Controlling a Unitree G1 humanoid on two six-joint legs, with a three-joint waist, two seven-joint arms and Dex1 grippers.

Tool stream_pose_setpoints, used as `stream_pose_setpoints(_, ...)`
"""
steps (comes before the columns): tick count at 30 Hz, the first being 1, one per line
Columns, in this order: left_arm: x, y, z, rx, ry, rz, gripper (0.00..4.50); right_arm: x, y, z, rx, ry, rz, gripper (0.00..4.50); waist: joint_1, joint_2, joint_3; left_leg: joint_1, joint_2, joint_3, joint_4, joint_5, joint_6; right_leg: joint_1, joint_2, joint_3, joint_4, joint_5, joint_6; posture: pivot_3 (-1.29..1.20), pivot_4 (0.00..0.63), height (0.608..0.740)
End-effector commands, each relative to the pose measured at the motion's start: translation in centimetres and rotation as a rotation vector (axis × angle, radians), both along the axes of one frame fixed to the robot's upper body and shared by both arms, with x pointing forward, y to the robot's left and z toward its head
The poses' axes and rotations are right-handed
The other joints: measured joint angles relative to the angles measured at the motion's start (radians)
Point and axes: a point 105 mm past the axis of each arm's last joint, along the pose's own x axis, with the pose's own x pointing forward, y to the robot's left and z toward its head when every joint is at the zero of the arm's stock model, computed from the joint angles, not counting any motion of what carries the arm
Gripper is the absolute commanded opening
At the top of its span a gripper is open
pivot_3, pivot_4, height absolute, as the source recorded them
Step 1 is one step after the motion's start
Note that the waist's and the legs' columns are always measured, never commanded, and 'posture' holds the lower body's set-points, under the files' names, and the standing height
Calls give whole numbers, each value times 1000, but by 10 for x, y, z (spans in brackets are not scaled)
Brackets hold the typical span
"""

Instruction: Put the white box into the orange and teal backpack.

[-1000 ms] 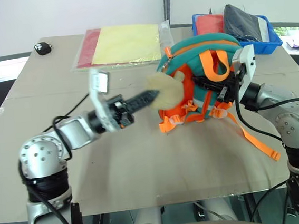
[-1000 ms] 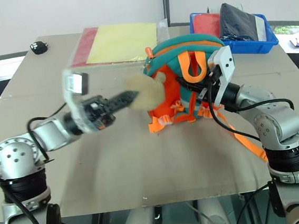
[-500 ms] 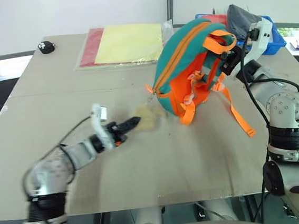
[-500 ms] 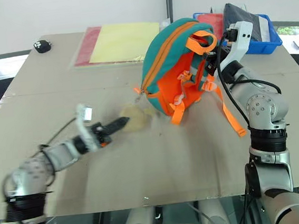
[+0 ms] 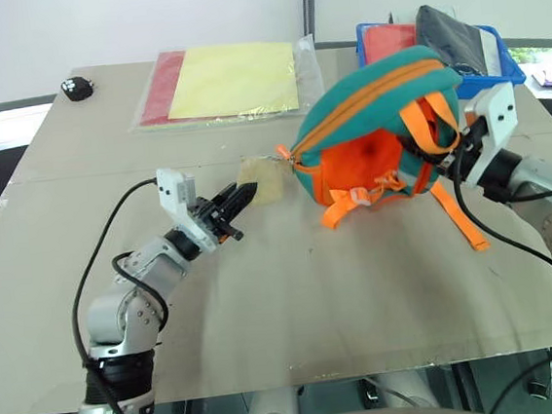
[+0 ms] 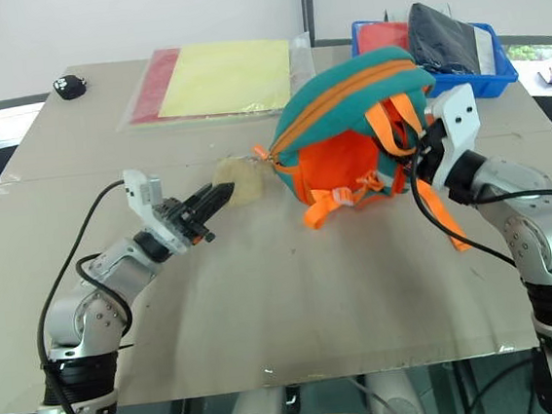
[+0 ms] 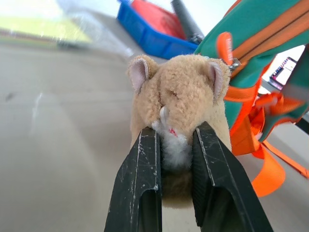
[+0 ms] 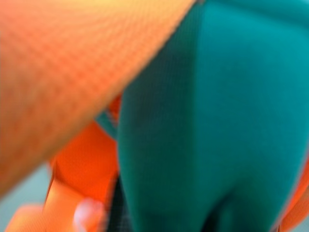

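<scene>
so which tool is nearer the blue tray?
Right. The right tool is at the backpack straps, just in front of the blue tray; the left tool is across the table, clamping the fuzzy charm.

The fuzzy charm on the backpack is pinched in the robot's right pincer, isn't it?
Not the right one: the left pincer pinches the fuzzy charm on the backpack. The left wrist view shows it between the black fingers.

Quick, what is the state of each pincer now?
Left pincer: closed on the beige fuzzy charm.
Right pincer: at the backpack straps; closed, holding the backpack.
</scene>
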Motion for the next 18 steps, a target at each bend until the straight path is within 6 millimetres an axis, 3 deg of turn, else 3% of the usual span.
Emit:
stream_pose_setpoints(1,-16,13,14,80,-108,-1,2257,-27,-13,15,-25,-59,84,2521,-1,0,0,0,0,0,0,0,0,0,0,0,0,0,0,0,150,740)
stream_pose_setpoints(2,-21,17,11,99,-100,0,2495,-30,-20,13,-33,-48,77,2749,-1,0,0,0,0,0,0,0,0,0,0,0,1,0,0,0,150,740)
stream_pose_setpoints(3,-29,22,6,127,-86,-6,3332,-35,-32,11,-54,-34,62,3590,-1,0,0,2,0,0,0,0,0,1,0,0,1,0,0,0,150,740)
stream_pose_setpoints(4,-36,26,2,155,-75,-10,3424,-38,-41,10,-75,-23,50,3695,-1,0,0,2,1,0,0,0,0,1,0,0,1,0,0,0,150,740)
stream_pose_setpoints(6,-47,32,-2,184,-56,-21,4108,-47,-51,6,-90,12,58,4428,0,-1,0,3,1,0,1,0,0,2,1,0,1,-1,-2,0,150,740)
stream_pose_setpoints(7,-52,34,-4,205,-55,-32,4447,-53,-52,4,-93,29,86,4500,1,-1,0,5,1,1,1,0,0,3,0,1,1,-2,-4,0,150,740)
stream_pose_setpoints(11,-74,46,-18,284,-1,-34,4447,-84,-56,-21,-127,143,188,4500,5,-2,-1,6,1,1,1,0,0,4,0,1,1,-3,-5,0,150,740)
stream_pose_setpoints(18,-102,72,-26,354,79,37,4447,-99,-94,-64,-254,242,59,4500,2,-2,-1,12,2,5,0,0,0,7,0,2,1,-3,-4,0,150,740)
